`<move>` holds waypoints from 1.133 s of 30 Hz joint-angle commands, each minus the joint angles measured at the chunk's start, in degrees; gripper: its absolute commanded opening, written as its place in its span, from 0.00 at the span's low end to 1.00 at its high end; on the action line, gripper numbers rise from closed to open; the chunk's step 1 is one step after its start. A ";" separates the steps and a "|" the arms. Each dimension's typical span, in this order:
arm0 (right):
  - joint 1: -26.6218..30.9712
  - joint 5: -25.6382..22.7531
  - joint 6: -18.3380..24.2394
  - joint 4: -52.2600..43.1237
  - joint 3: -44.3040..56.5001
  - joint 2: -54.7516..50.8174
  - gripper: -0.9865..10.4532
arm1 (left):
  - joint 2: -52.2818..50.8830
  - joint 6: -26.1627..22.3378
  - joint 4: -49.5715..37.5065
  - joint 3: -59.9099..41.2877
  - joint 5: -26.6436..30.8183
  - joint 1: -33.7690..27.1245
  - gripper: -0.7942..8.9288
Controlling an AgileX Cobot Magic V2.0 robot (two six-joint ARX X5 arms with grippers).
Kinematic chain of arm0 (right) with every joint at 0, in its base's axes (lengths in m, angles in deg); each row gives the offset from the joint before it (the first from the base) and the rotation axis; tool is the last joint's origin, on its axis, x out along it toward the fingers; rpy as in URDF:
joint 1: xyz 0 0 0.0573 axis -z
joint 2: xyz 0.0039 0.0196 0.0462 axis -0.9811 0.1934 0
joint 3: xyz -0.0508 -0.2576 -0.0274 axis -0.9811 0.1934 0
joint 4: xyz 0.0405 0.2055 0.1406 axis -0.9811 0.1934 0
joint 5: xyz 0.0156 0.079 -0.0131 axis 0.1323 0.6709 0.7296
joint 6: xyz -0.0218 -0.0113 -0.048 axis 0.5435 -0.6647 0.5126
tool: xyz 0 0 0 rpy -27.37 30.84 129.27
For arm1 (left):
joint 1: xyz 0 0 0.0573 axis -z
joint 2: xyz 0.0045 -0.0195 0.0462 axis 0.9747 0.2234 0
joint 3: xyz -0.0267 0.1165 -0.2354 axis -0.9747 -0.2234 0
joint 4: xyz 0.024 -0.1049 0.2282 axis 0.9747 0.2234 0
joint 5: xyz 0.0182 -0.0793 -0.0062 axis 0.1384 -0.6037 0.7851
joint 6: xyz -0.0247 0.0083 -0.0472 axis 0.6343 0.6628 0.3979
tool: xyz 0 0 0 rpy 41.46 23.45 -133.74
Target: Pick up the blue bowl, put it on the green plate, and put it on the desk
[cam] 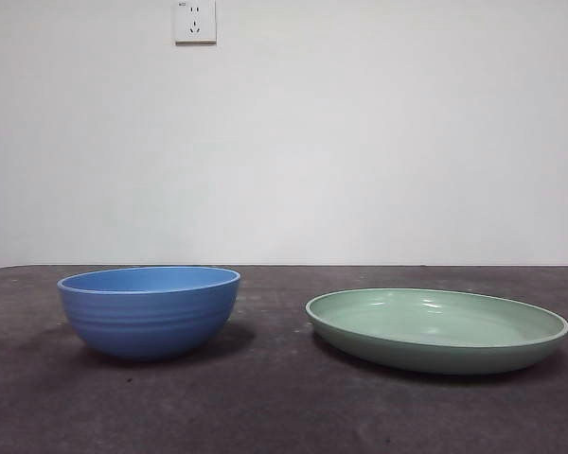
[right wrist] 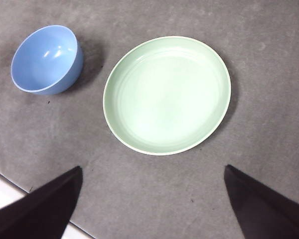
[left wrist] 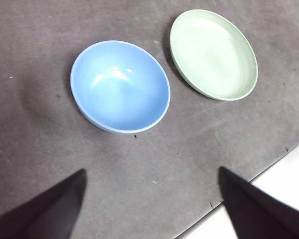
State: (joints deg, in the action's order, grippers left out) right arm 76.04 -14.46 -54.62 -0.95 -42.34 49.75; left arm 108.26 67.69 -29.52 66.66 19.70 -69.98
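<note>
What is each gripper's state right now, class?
Left gripper: open, holding nothing, above the desk.
Right gripper: open, holding nothing.

Behind your work surface, a white rectangular wall socket (cam: pixel 195 21) sat high on the plain white wall (cam: pixel 379 142).

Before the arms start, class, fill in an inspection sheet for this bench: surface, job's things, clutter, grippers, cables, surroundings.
Surface: dark grey matte speckled desk, a few small specks.
Job's things: round ridged blue bowl upright, empty, standing on the desk; wide shallow pale green plate beside it, empty; the two apart.
Clutter: nothing seen.
Grippers: left gripper open above the desk near the bowl; right gripper open near the plate; neither holds anything.
Cables: nothing seen.
Surroundings: plain white wall, white wall socket.
</note>
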 commanded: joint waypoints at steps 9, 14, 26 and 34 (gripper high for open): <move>-0.13 0.02 -0.55 -0.81 -0.96 0.31 0.50 | 4.92 4.17 -5.57 1.49 4.52 2.62 0.56; -0.13 0.02 -0.92 -1.46 -0.96 0.31 0.50 | 13.07 4.13 -8.02 3.87 8.52 5.73 0.56; -0.13 0.20 -0.94 -1.42 -0.96 0.28 0.50 | 34.95 4.13 -11.87 12.57 19.43 11.26 0.56; -0.44 0.17 -0.94 -1.44 -0.96 0.31 0.50 | 43.76 4.13 -13.66 14.51 23.06 12.04 0.56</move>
State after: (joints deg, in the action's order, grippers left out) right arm 75.84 -14.44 -55.02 -2.02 -42.34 49.75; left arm 150.62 71.88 -42.86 79.95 42.52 -58.22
